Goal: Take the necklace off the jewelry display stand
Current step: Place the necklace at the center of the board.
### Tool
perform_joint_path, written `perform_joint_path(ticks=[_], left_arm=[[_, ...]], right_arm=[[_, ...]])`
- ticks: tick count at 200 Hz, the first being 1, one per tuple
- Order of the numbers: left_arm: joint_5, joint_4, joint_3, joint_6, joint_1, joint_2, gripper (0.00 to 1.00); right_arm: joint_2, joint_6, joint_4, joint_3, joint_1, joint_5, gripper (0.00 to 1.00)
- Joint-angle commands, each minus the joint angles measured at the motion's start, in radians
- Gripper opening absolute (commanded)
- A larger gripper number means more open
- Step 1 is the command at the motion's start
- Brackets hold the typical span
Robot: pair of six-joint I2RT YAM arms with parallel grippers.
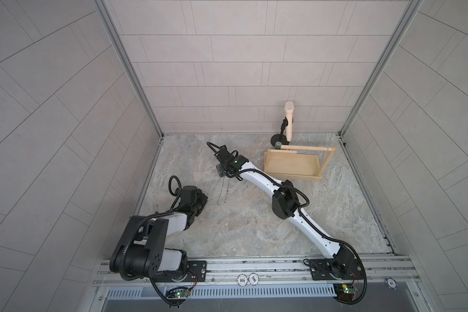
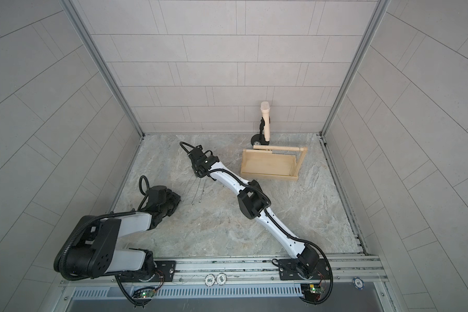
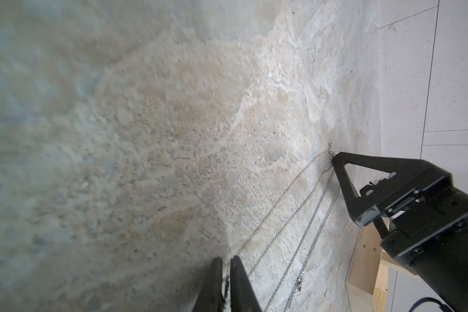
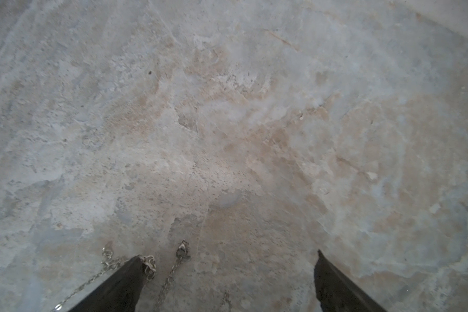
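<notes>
Necklace [image 4: 183,251]: thin silver chain of several strands. It lies off the rack on the counter, and its strands run in near-parallel lines from one pincer to the other, with small clasps at the strand ends.
Counter [image 1: 254,221]: mottled grey-beige slab with a stone look, carrying everything here.
Jewelry display stand [image 1: 289,163]: pale wooden rack with a flat rectangular tray base, an upright end frame and one long round dowel bar [image 1: 303,147]. In both top views it stands on the far right part of the counter, apart from the necklace.
Left pincer [image 3: 226,260]: black, low over the counter at the near ends of the strands. Its jaws stand a narrow slit apart with a bit of chain in the slit, and I cannot tell whether they pinch it.
Right pincer [image 4: 229,254]: black, low at the far ends of the strands. Its jaws are spread wide and hold nothing. One fingertip [image 4: 135,266] touches a clasp end, and another clasp lies on the counter between the fingers.
Microphone [image 1: 289,118]: cream, on a black round-based holder, behind the rack near the back wall.
Poker chips [image 1: 247,279]: two white ones side by side on the metal front rail, between the arm bases.
</notes>
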Motion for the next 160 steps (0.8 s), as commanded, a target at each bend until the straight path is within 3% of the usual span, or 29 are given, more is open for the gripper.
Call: perform_joint_path(ticks=[1, 61, 160], left_arm=[[-0.021, -0.119, -0.031, 0.010, 0.011, -0.006, 0.13], [-0.012, -0.178, -0.006, 0.042, 0.018, -0.052, 0.20], [0.034, -0.247, 0.096, 0.108, 0.018, -0.144, 0.41]], right_arm=[[0.040, 0.027, -0.067, 0.007, -0.012, 0.017, 1.00], [0.039, 0.053, -0.063, 0.033, -0.018, 0.013, 1.00], [0.037, 0.054, 0.021, 0.053, -0.045, -0.032, 1.00]])
